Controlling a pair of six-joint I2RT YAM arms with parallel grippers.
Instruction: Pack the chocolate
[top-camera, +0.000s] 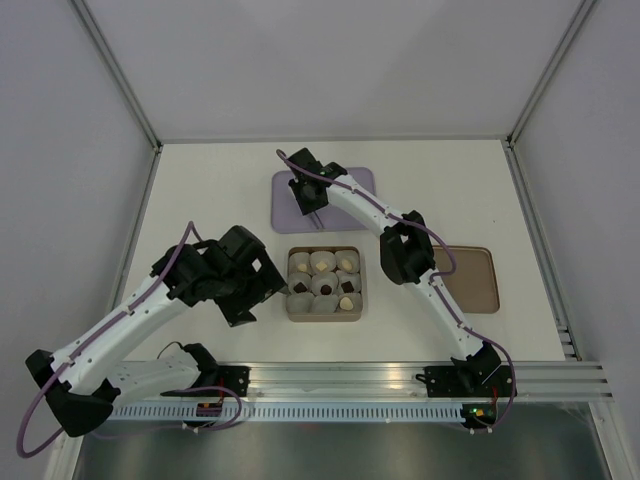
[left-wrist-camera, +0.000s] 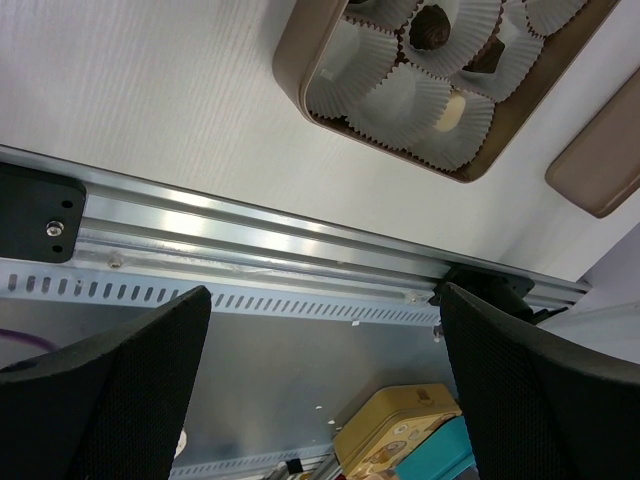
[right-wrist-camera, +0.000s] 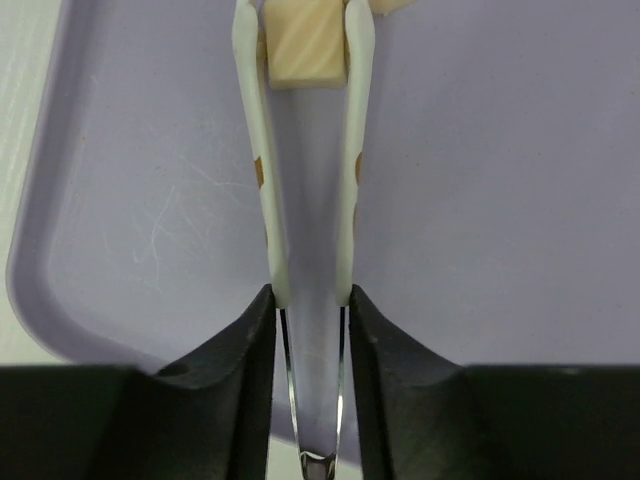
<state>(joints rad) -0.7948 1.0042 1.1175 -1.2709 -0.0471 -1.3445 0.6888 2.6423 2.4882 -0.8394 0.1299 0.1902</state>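
Lavender plastic tray (top-camera: 356, 182) lies just beyond the far side of the brown square box (top-camera: 323, 316), the reference item for this report. Over that tray, the right gripper (top-camera: 306, 203) is clamped narrow on the handle end of the silver metal tongs (right-wrist-camera: 268, 200), whose arms are white toward the tips. One pale cream chocolate cube (right-wrist-camera: 303, 45) sits pinched between the tong tips, straight ahead of the gripper and well apart from its fingers. Whether the cube rests on the tray or is lifted cannot be told.

Other chocolates, dark brown (top-camera: 324, 290) and cream (top-camera: 346, 302), lie inside the box in white pleated paper cups (top-camera: 322, 262). The left gripper (top-camera: 262, 291) hovers just beside the box's left side, jaws spread wide, holding nothing.

View comparison: only the right wrist view shows the cube and the tong tips touching it; in the top view the arm covers that spot. The left wrist view alone shows a yellow tin (left-wrist-camera: 400, 425) below the aluminium rail (left-wrist-camera: 300, 240) on the box's near side. A flat brown lid (top-camera: 470, 278) lies to the right of the box.
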